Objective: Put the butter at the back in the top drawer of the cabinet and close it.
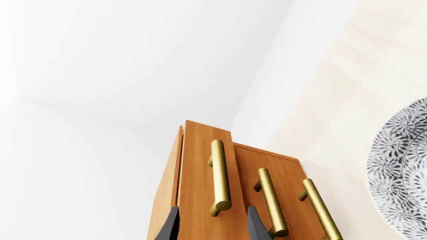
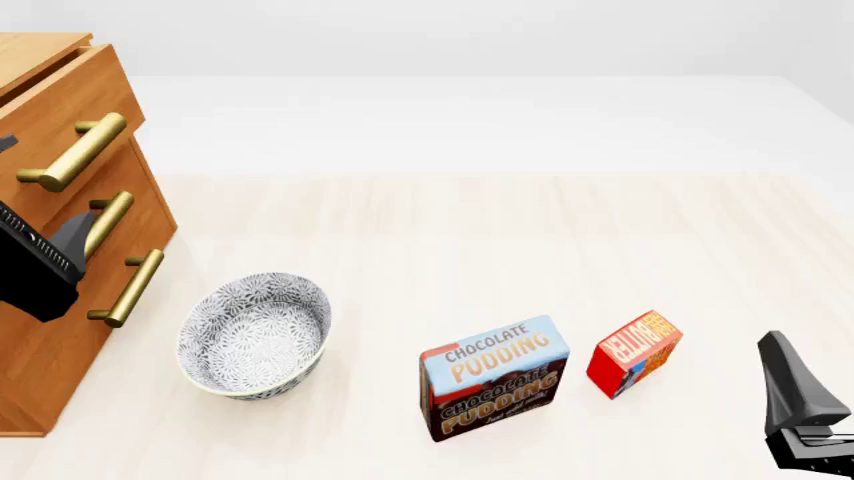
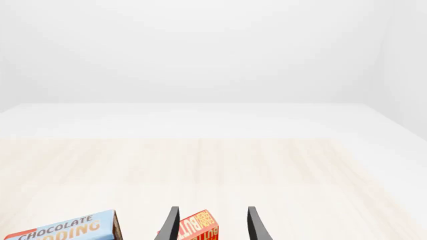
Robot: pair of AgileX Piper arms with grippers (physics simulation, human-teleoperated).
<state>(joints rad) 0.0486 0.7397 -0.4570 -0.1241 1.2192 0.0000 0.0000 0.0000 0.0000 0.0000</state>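
Where legible: "CHOCOLATE PUDDING" on pudding box (image 2: 494,378).

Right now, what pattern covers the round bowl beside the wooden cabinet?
A dense grey-and-white floral pattern on the round bowl, clearest in the left wrist view.

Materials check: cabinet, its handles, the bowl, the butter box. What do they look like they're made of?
Cabinet: warm brown wood, satin, grain streaks visible.
Top drawer handle: brass-like metal, golden with a soft sheen.
Bowl: probably glazed ceramic, white with a dense dark floral pattern.
Butter: looks like printed cardboard, red with orange-yellow lettering and sharp box edges.
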